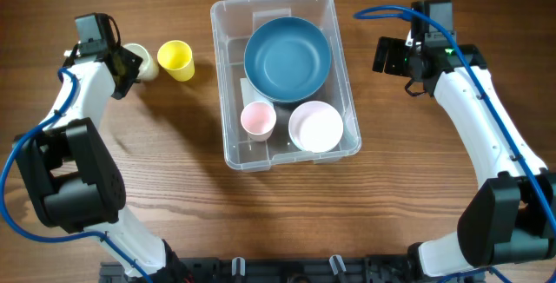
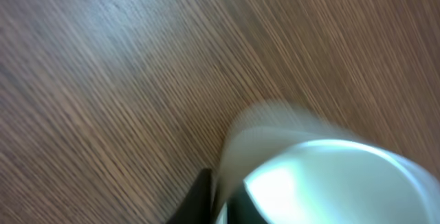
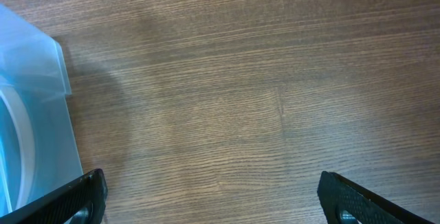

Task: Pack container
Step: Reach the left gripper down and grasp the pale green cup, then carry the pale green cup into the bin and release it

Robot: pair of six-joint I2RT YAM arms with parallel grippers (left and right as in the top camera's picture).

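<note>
The clear plastic container [image 1: 282, 148] stands in the middle of the table and holds a blue bowl [image 1: 287, 55], a small pink cup [image 1: 258, 119] and a white bowl [image 1: 315, 126]. At the far left my left gripper [image 1: 132, 64] is shut on the wall of a cream-white cup [image 1: 142, 60]. The left wrist view shows that cup [image 2: 323, 176], blurred, with one dark finger [image 2: 199, 196] outside its wall and one inside. A yellow cup [image 1: 176, 59] stands just right of it. My right gripper [image 1: 388, 55] is open over bare wood right of the container [image 3: 41, 93], with nothing between its fingertips [image 3: 75, 196].
The table is brown wood. Both arms' white links reach in from the front corners, the left one [image 1: 78, 101] and the right one [image 1: 486, 118]. A blue cable runs along each arm.
</note>
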